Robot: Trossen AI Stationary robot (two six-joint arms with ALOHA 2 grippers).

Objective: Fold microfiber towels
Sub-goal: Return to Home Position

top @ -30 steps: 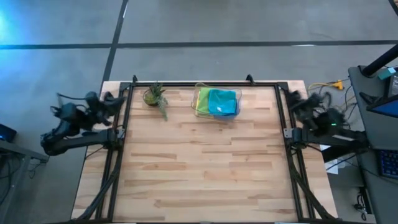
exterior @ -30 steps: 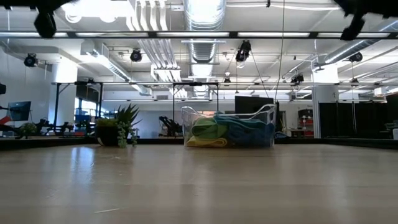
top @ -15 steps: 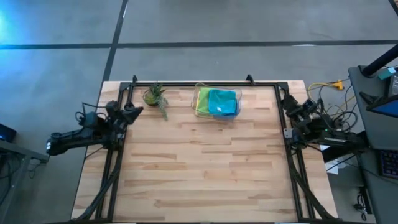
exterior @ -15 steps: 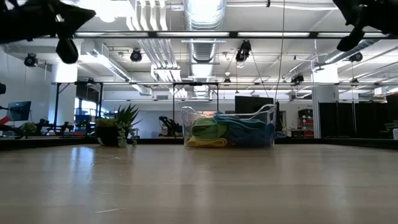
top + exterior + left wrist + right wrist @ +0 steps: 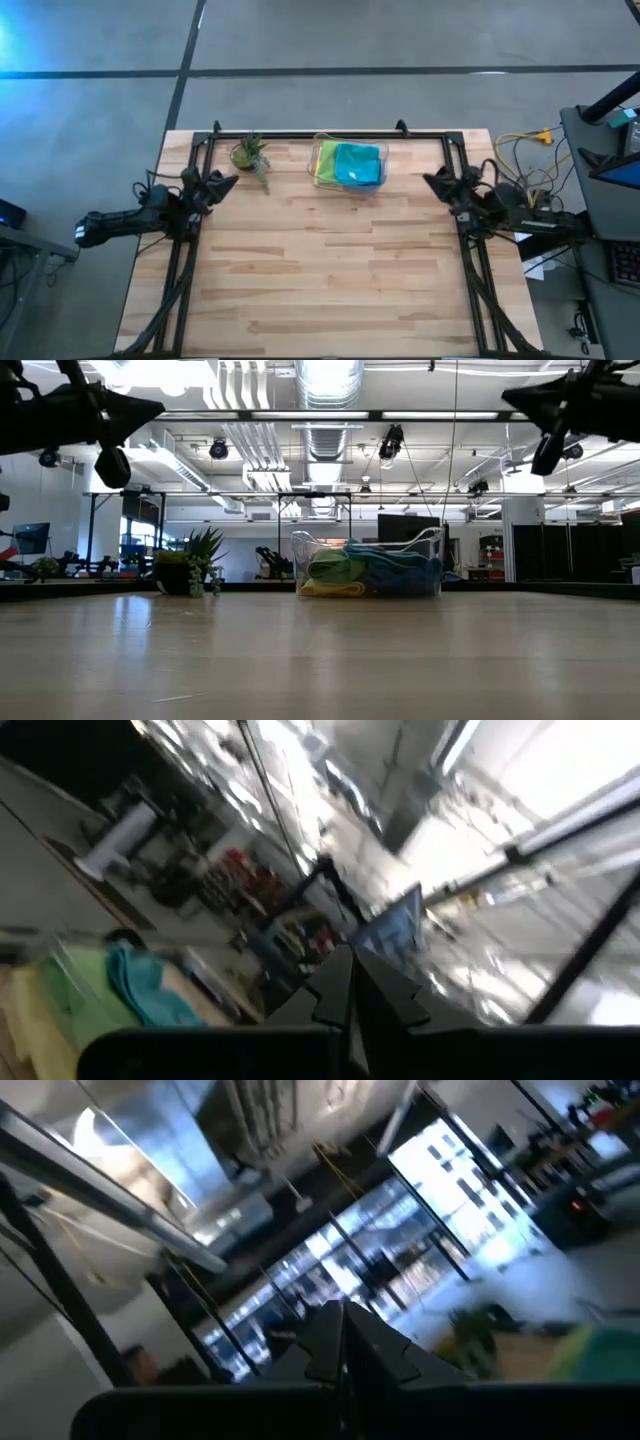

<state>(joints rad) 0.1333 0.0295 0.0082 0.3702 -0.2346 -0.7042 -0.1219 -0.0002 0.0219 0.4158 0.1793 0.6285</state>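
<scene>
1. Lying stacked inside clear bin (image 5: 349, 190) at rear centre of worktop (image 5: 330, 270): microfiber towels (image 5: 357, 163). Teal-blue cloth uppermost; lime green and yellow edges showing on the side toward potted plant (image 5: 248, 154). Seen from table height, green above yellow, teal bulk beside them, all within the bin walls.
2. Left arm (image 5: 120, 218): stretched low across left edge of worktop frame, angled inward and toward the rear.
3. Left tool (image 5: 222, 181): raised well above worktop, near the plant, well apart from the bin, tip aimed toward centre.
4. Left tool state: fingers (image 5: 330, 1005) pressed together into a single point; closed, nothing held.
5. Right arm (image 5: 530, 215): stretched low across right edge of worktop frame, angled inward, roughly mirroring the left.
6. Right tool (image 5: 433, 181): raised high over worktop, level with the bin's near side yet well apart from it, tip aimed toward centre.
7. Right tool state: fingers (image 5: 325, 1342) meeting along one seam; closed, empty.
</scene>
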